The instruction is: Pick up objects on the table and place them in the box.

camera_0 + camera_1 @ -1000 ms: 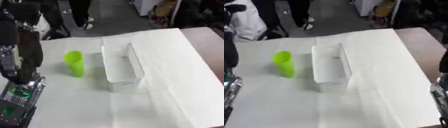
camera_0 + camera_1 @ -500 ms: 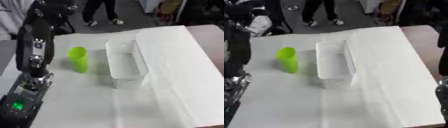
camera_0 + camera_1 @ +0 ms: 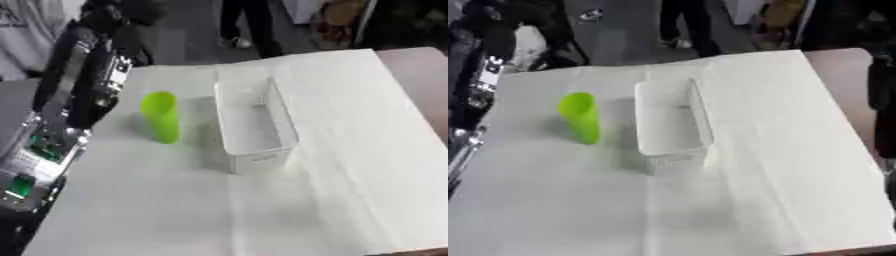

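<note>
Your table (image 3: 350, 150) fills most of both views, covered by one white cloth with a faint crease running down its middle. Bare brown tabletop shows past the cloth's right edge. Beyond the far edge lies a grey floor with dark, blurred clutter and the legs of people standing well back.

Your left arm (image 3: 83, 85) is the next largest thing: a black and silver column coming in along the left side, with a green-lit panel low down near the corner. The left hand itself I cannot make out, so I cannot tell how far open it is or whether it has hold of anything. On the right edge of the right eye view only a dark strip of your right arm (image 3: 883, 100) shows; that hand is out of sight.

There is one box (image 3: 282, 131): a white, long, open-topped container lying with its length running away from you, near the middle of the cloth. Nothing can be seen inside it.

There is one object to pick up: a single green cup (image 3: 161, 116), upright, standing on the cloth just left of the box and apart from it, between the box and your left arm.

Open cloth lies to the right of the box and across the whole near half of the table.
</note>
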